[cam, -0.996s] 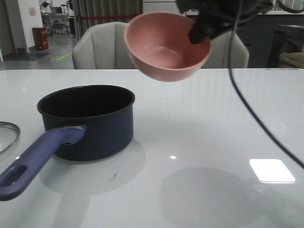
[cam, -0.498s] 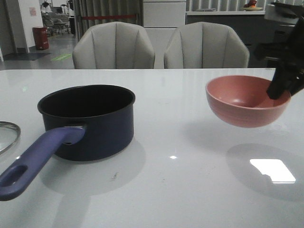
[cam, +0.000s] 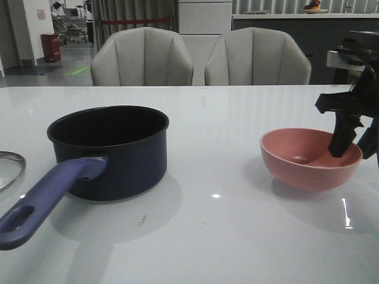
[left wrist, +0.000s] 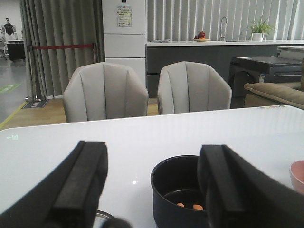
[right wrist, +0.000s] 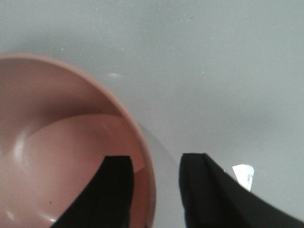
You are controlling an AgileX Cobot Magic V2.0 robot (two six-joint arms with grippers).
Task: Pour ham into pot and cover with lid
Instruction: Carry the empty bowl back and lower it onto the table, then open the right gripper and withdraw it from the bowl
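Observation:
The navy pot [cam: 118, 154] with its purple-blue handle [cam: 41, 198] stands at the left of the table. In the left wrist view the pot [left wrist: 178, 185] holds two small orange ham pieces [left wrist: 196, 207]. The glass lid [cam: 9, 168] lies at the far left edge. The empty pink bowl [cam: 302, 168] rests on the table at the right. My right gripper [cam: 355, 142] straddles its rim [right wrist: 156, 190], jaws apart, one finger inside and the outer one clear of the wall. My left gripper [left wrist: 152, 156] is open and empty, on the near side of the pot and out of the front view.
Two grey chairs [cam: 142, 59] stand behind the table's far edge. The pot's long handle points toward the front left corner. The pink bowl's rim also shows at the edge of the left wrist view [left wrist: 298, 173].
The right gripper carried the pink bowl from above the pot to the right and down onto the table. The bowl is now upright and resting there.

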